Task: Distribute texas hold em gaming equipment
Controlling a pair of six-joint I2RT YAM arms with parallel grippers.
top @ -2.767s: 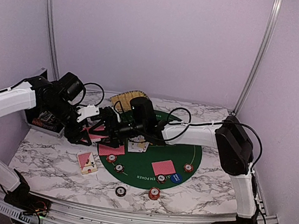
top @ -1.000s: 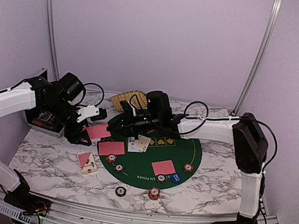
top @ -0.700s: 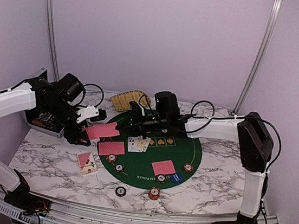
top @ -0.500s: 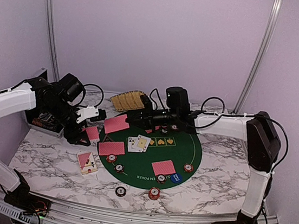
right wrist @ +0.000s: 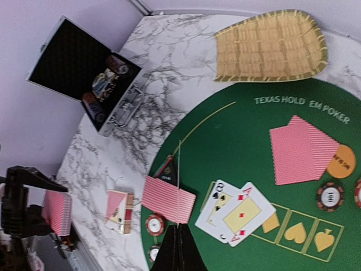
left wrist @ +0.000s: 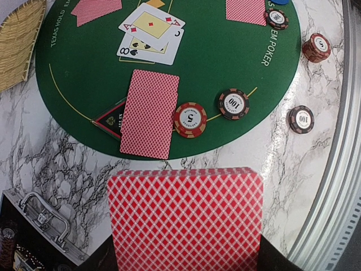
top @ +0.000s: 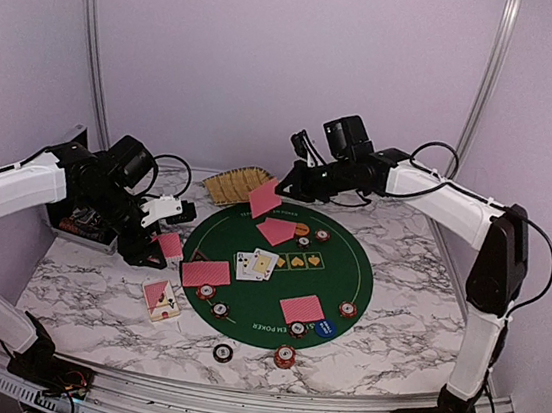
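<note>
Left fingers (top: 159,237) are clamped on the deck of red-backed cards (left wrist: 186,217). The right fingers (top: 283,184) are pinched on one single card (top: 263,198) that hangs just below them, with the green mat (top: 348,276) underneath. Just ahead of the left fingers there's one face-down card (left wrist: 149,113) lying over the one black triangular button (left wrist: 111,119), with two chips (left wrist: 190,119) right beside it. Overall I count eight chips, one blue button (top: 323,325) and one orange button (right wrist: 341,161).
</note>
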